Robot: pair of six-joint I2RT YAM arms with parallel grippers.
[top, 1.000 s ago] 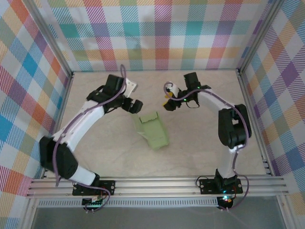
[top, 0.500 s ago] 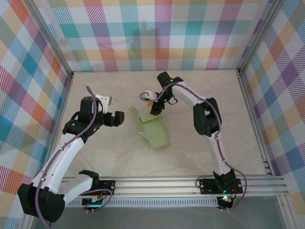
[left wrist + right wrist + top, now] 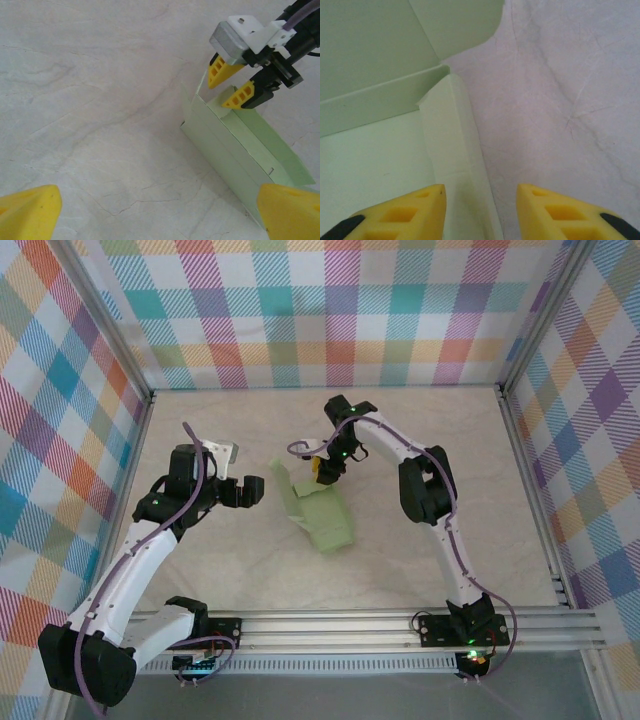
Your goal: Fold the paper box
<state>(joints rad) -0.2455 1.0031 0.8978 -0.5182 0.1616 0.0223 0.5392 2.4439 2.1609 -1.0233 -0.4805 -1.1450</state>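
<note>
The paper box (image 3: 322, 518), pale green card partly folded with flaps raised, lies mid-table. My right gripper (image 3: 323, 472) hovers over its far end, partly open and closing. In the right wrist view the right gripper (image 3: 480, 212) straddles a narrow side flap of the paper box (image 3: 451, 145), fingertips (image 3: 422, 207) not pressing it. My left gripper (image 3: 250, 490) stands a little left of the box, open wide. In the left wrist view the left gripper (image 3: 157, 217) has bare table between its fingertips (image 3: 30, 210), and the paper box (image 3: 240, 145) lies ahead with the right gripper (image 3: 229, 86) above its top flap.
The marbled beige table (image 3: 200, 570) is fenced by checked walls (image 3: 330, 310) and aluminium posts. A metal rail (image 3: 330, 625) carrying both arm bases runs along the near edge.
The left arm has pulled back to the left, away from the box. The right gripper has swung left and down onto the box's far end, and is still moving slowly.
</note>
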